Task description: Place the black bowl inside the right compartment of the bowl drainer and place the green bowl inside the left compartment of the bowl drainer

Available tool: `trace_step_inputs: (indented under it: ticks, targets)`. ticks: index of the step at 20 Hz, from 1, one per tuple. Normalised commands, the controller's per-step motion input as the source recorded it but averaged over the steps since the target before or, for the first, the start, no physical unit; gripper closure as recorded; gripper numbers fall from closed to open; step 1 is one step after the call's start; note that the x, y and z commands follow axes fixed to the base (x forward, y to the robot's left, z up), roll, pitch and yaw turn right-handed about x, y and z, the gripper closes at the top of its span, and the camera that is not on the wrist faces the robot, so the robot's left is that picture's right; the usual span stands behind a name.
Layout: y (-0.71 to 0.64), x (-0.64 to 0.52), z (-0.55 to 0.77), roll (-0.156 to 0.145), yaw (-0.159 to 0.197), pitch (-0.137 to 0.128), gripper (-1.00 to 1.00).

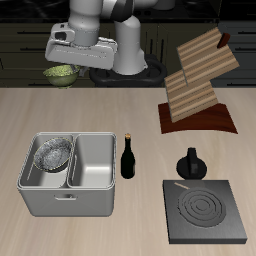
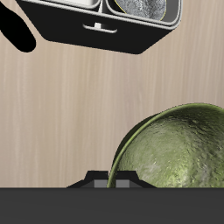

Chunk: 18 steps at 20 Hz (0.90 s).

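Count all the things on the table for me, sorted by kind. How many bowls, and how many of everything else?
Bowls: 2, black bowl and green bowl
Drainers: 1
Bottles: 1
Stoves: 1
Wooden racks: 1
Total: 6

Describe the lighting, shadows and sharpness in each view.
Exterior view: even, soft light; the wine bottle casts no hard shadow, the bowl drainer shows darker inner walls, and the black bowl glints silver. Everything is evenly sharp but coarse. Wrist view: the green bowl fills much of the frame, mottled and glossy, the gripper a flat dark band; no blur.
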Motion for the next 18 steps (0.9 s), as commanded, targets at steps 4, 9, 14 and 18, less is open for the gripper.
trace_step_inputs:
  ticks: [4,9,14,18]
  targets:
    - [0.23,0.54,0.20,-0.033,-0.028,0.032,1.00]
    - [0.23,0.45,0.16,-0.015,-0.002,0.022,1.00]
    - [0.08,0.29,0.04,-0.020,-0.018,0.025,1.00]
    - [0.12,0.24,0.07,-0.001,0.017,0.014,1.00]
